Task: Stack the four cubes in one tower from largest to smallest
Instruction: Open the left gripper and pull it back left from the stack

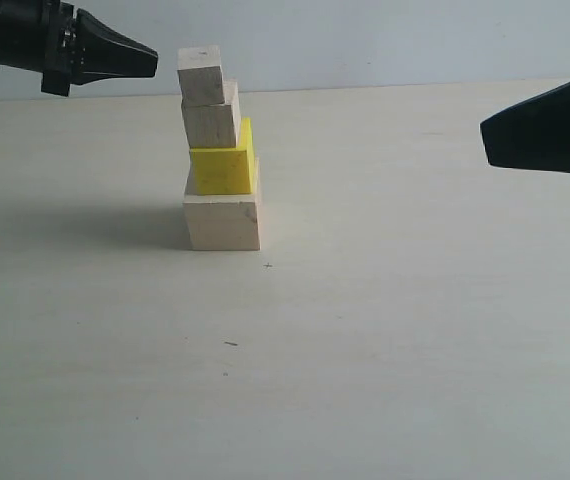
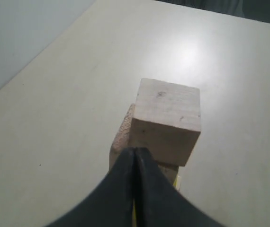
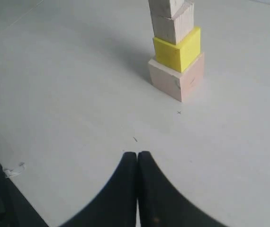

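The tower stands left of centre on the table: a large pale wood cube (image 1: 222,222) at the bottom, the yellow cube (image 1: 222,167) on it, a medium pale cube (image 1: 210,122) above, and a small pale cube (image 1: 201,75) on top, set off to the left. My left gripper (image 1: 151,62) hangs shut and empty just left of the top cube. In the left wrist view its tips (image 2: 134,150) sit right before the small cube (image 2: 167,118). My right gripper (image 1: 486,134) hovers shut and empty far to the right, its tips (image 3: 137,154) well short of the tower (image 3: 176,52).
The pale tabletop (image 1: 395,330) spreads wide around the tower, with a small pen mark (image 1: 268,266) near its base and a speck (image 1: 230,343) further forward. A light wall (image 1: 385,40) runs behind the table's far edge.
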Controlling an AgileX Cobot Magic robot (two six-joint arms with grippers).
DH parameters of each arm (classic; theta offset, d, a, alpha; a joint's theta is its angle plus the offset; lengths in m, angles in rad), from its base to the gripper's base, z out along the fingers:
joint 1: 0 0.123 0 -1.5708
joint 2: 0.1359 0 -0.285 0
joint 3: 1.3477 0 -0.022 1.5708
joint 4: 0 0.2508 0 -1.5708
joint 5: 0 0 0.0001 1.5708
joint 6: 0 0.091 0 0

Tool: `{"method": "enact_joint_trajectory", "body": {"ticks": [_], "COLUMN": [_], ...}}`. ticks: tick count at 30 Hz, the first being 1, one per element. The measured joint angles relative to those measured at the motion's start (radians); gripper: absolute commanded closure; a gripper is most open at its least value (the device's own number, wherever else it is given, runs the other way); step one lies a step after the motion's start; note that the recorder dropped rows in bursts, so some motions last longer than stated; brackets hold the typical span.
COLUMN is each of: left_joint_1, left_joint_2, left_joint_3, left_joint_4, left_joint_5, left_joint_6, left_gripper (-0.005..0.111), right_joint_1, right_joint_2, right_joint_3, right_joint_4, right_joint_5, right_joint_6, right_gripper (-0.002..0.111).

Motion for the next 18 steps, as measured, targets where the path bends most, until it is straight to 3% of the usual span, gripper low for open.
{"method": "enact_joint_trajectory", "body": {"ticks": [18], "left_joint_1": [-0.061], "left_joint_2": [0.000], "left_joint_3": [0.000], "left_joint_4": [-0.011], "left_joint_5": [-0.039], "left_joint_6": [0.020], "left_gripper": [0.107], "right_joint_1": [0.000], "right_joint_2": [0.000], "right_joint_3": [0.000], "right_joint_4": [0.012], "right_joint_5": [0.000], "right_joint_6": [0.000], "right_gripper": [0.108]}}
